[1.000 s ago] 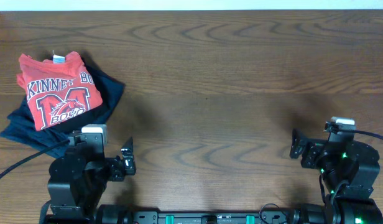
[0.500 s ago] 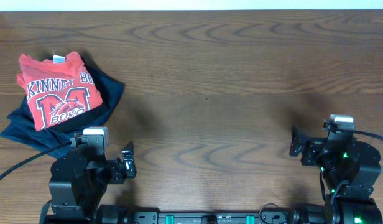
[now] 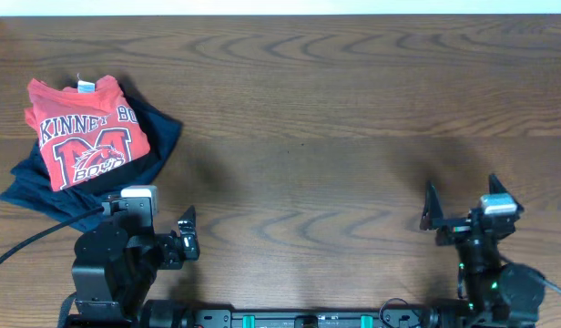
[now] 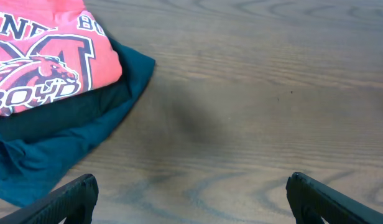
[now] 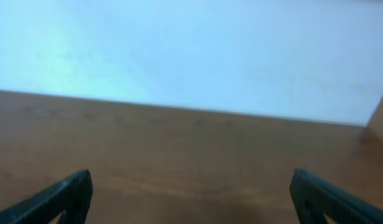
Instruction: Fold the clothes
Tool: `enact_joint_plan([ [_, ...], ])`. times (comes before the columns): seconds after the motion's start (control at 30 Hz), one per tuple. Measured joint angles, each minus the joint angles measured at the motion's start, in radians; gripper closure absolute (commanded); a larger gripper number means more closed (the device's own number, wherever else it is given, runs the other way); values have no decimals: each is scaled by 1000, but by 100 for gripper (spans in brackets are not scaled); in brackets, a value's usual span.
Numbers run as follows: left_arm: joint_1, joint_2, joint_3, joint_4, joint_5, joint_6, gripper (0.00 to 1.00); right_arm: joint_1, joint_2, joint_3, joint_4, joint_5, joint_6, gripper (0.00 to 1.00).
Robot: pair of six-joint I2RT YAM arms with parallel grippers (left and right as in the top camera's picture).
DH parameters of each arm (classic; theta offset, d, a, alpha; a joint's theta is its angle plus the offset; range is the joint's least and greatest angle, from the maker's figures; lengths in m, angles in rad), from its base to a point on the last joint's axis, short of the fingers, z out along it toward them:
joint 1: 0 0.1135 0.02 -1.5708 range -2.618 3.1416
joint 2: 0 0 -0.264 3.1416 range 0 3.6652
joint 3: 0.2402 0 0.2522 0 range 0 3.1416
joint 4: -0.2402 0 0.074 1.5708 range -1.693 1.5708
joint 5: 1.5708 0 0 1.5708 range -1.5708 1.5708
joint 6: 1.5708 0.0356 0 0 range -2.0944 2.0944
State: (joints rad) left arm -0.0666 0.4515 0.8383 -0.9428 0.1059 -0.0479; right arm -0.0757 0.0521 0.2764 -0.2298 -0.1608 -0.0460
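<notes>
At the near edge of the table (image 3: pixel 335 109) both arms sit low, apart from each other at the left and right corners. The left gripper (image 4: pixel 191 190) is released, its two dark fingers (image 4: pixel 73 196) spread wide with only bare wood between them, and it holds nothing. A dark cable (image 3: pixel 25 241) runs from that arm off the left edge. The right gripper (image 3: pixel 463 196) is likewise spread wide and empty; its wrist view looks across the wood toward a pale wall (image 5: pixel 191 50). Farther back, just beyond the left arm, a dark blue garment (image 3: pixel 162 137) lies rumpled on the wood, one corner reaching toward the table's middle. On top of it rests the red T-shirt (image 3: pixel 85 132), gathered into a small folded shape with its chest print facing up: dark-and-white lettering and a horse mascot. Its white neck tag (image 3: pixel 84 87) shows at the far edge of the bundle. The shirt is well apart from the right gripper and near, but not touching, the left one. Beyond the clothes the wood runs bare to the far edge.
</notes>
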Motion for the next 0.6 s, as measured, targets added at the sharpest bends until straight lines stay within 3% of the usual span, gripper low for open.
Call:
enact_joint_plan([
  [0.2, 0, 0, 0, 0, 0, 0, 2, 22, -40, -218, 264, -1, -3, 1],
  [0.6, 0, 0, 0, 0, 0, 0, 2, 24, -40, -270, 174, 5, -20, 1],
])
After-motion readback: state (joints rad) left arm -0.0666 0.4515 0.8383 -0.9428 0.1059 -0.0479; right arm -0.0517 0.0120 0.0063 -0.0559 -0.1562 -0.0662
